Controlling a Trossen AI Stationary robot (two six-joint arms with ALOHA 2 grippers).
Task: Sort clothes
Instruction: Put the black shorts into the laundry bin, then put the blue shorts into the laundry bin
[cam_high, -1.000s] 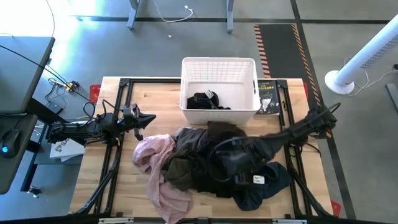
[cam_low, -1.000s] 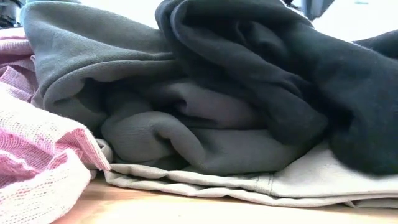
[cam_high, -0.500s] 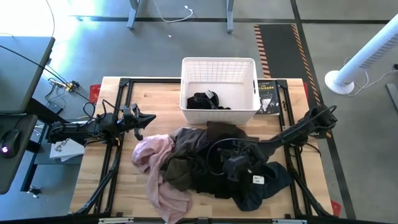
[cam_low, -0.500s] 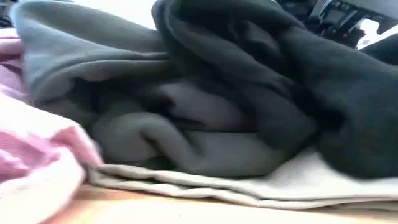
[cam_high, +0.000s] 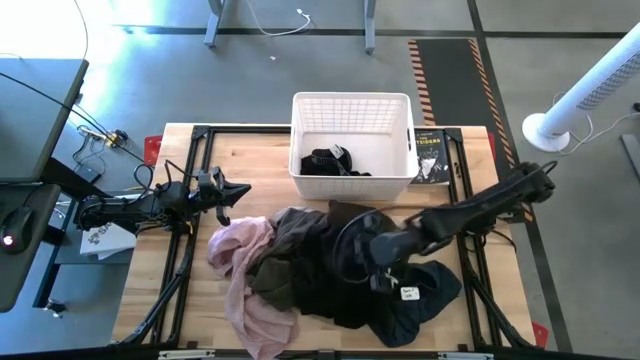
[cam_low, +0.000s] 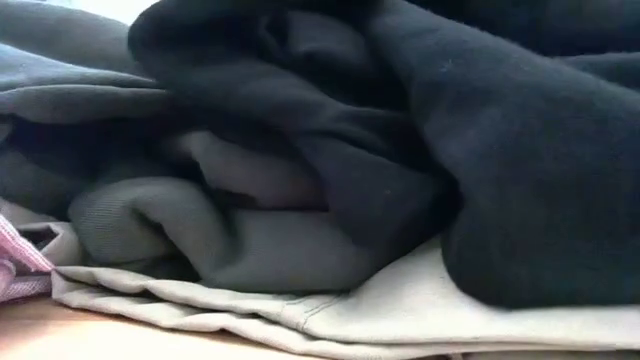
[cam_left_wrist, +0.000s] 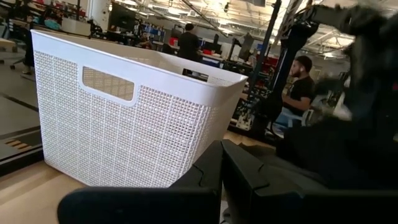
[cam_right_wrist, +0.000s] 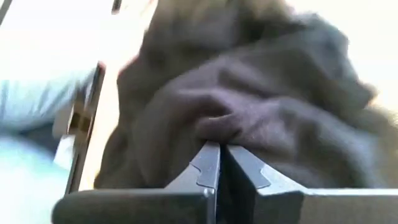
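While arms: two over the bench (cam_high: 180, 320).
Right gripper (cam_high: 378, 262): jaws clamped on black garment (cam_high: 350, 270).
Left gripper (cam_high: 240, 188): jaws closed, empty, beside basket (cam_high: 352, 100).

- A white lattice-walled basket (cam_high: 352, 105) stands at the far middle of the wooden table (cam_high: 250, 165); its handle cut-out shows in the left wrist view (cam_left_wrist: 109, 84).
- A black book with pale lettering (cam_high: 430, 157) lies on the table just beside the basket.
- A white pedestal fan (cam_high: 585, 95) stands on the grey floor off the table's far corner.
- A striped black-and-orange floor mat (cam_high: 450, 70) lies beyond the basket.
- A desk with a computer mouse (cam_high: 12, 222) sits off the table's side.
- 2 people (cam_left_wrist: 303, 84) show in the workshop behind, 1 seated, 1 standing (cam_left_wrist: 188, 42).
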